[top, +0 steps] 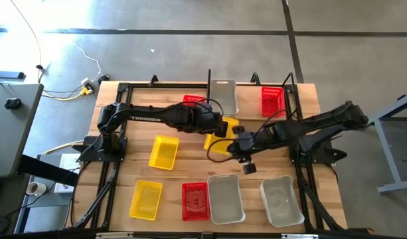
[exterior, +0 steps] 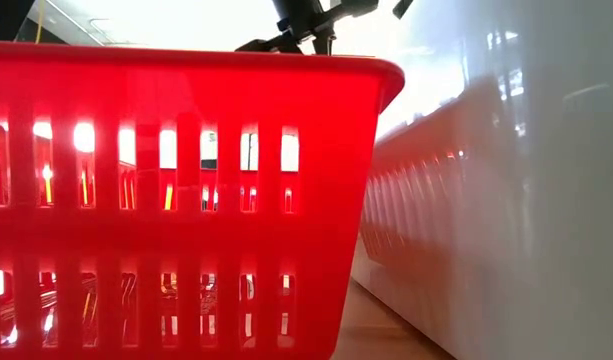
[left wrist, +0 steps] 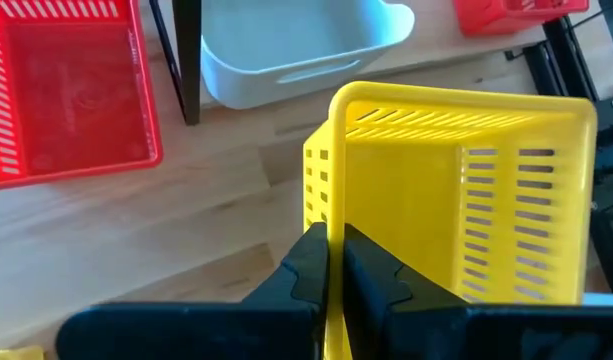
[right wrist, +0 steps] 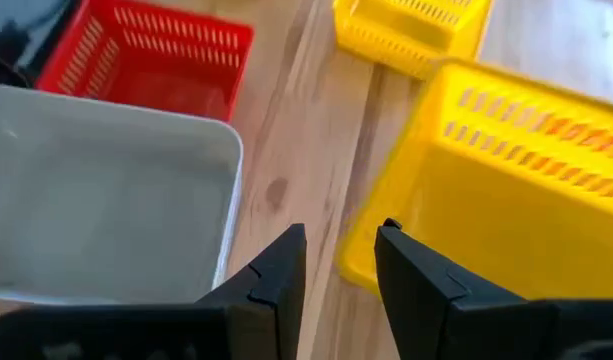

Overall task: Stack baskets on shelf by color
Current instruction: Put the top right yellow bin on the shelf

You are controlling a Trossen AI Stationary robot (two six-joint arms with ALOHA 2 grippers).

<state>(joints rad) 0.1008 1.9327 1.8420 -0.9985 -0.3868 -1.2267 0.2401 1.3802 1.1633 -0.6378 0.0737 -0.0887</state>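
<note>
My left gripper (top: 221, 128) is shut on a yellow basket (top: 218, 138) at the table's middle, in front of the shelf (top: 210, 78). On the shelf sit a red basket (top: 273, 101), a clear basket (top: 223, 96) and another red basket (top: 192, 100), which is half hidden by the arm. My right gripper (right wrist: 341, 265) is open beside the held basket's (right wrist: 506, 190) near corner, above the wood. Two more yellow baskets (top: 163, 151) (top: 145, 199), a red basket (top: 195, 200) and two clear ones (top: 225, 198) (top: 281, 200) rest on their bottoms on the table. My left gripper pinches the yellow basket's long side wall at its rim (left wrist: 333, 235). One finger (left wrist: 371, 270) is inside the basket and the other (left wrist: 304, 268) outside, coming from the table's left and above. The basket sits tilted in the hold; whether its bottom touches the table I cannot tell.
The shelf's black post (left wrist: 186, 60) stands between the red basket (left wrist: 66, 95) and the clear basket (left wrist: 296, 45) just beyond the held basket. In the low view a red basket (exterior: 186, 200) and a clear basket (exterior: 506, 200) fill the front. Bare wood lies between the two near rows.
</note>
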